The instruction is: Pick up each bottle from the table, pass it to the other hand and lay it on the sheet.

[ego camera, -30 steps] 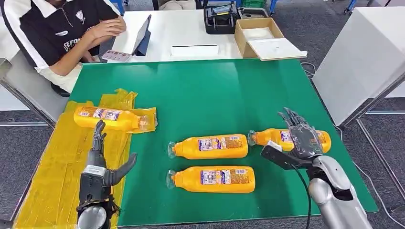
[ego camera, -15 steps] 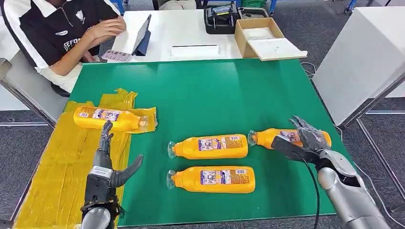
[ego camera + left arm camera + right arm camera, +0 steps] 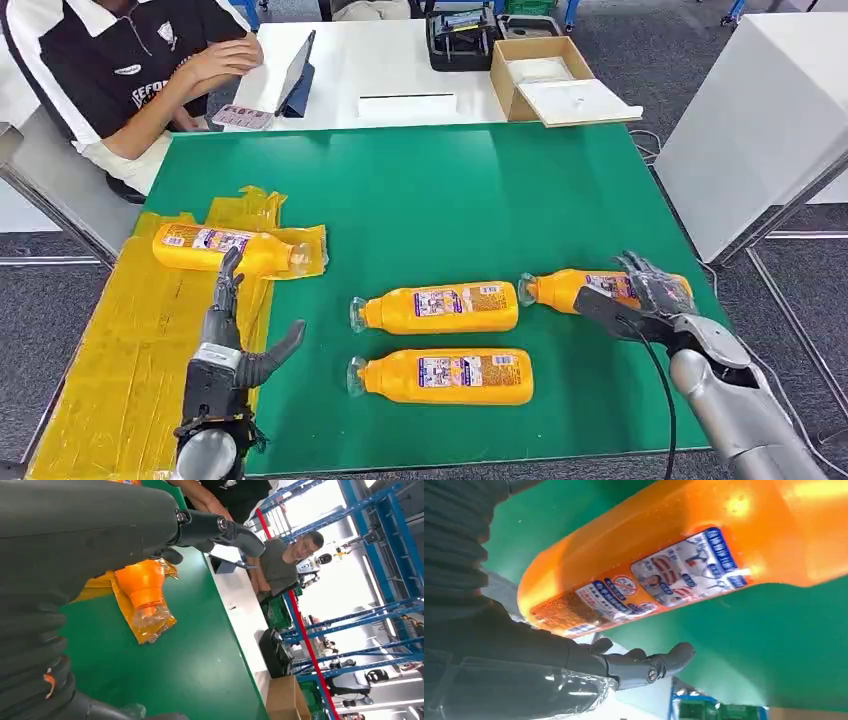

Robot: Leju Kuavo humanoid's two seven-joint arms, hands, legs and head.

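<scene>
Reaching at lower right of the frame, we set our open right hand [image 3: 655,295] over the rightmost bottle [image 3: 590,288] lying on the green table [image 3: 450,200], where closing squarely about its body should steady the handover to our open, empty left hand [image 3: 232,335].

Silver arms, dark robot hand [image 3: 650,292], black cable [image 3: 660,400]

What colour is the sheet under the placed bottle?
Yellow; the sheet under the bottle shows best in the head view.
</scene>
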